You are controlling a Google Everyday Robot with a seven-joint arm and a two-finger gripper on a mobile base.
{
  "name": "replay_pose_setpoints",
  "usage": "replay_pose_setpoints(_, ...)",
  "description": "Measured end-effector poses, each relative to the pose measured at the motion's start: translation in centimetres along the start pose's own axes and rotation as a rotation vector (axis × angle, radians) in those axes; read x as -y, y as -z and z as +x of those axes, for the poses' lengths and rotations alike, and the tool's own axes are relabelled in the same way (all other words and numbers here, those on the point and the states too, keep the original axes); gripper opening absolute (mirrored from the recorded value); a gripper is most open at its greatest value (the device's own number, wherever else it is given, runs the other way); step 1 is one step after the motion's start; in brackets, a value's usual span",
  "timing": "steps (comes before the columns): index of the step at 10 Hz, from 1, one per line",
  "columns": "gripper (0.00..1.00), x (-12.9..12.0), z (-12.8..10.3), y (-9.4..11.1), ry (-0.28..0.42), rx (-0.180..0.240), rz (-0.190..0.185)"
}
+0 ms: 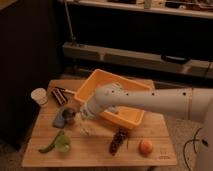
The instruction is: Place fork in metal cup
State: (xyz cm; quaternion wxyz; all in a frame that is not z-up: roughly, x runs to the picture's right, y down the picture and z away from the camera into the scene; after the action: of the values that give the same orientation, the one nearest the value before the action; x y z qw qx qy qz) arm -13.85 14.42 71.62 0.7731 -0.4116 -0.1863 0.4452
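My gripper [83, 118] is at the end of the white arm that reaches in from the right. It hovers over the wooden table [100, 155], just right of the metal cup [68, 118]. It is shut on the fork [86, 128], a thin pale sliver that hangs down and to the right from it, just above the wood. The metal cup is small, round and dull grey with a dark inside, and it stands upright against a blue-grey object [58, 120]. The fork's tines are too faint to make out.
An orange bin [89, 85] sits behind the gripper, with the arm crossing it. A white cup [39, 96] and a dark striped item [59, 94] are at the back left. A green cup [63, 145], a dark cluster [118, 141] and an orange fruit [146, 147] stand along the front.
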Motion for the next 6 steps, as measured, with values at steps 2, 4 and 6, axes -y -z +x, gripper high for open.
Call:
replay_pose_setpoints(2, 0.0, -0.9, -1.2, -0.9, 0.043, 0.038, -0.043)
replay_pose_setpoints(4, 0.0, -1.2, -2.3, -1.4, 0.047, 0.04, -0.034)
replay_pose_setpoints(6, 0.0, -1.1, -4.0, -1.8, 0.057, 0.051, -0.019)
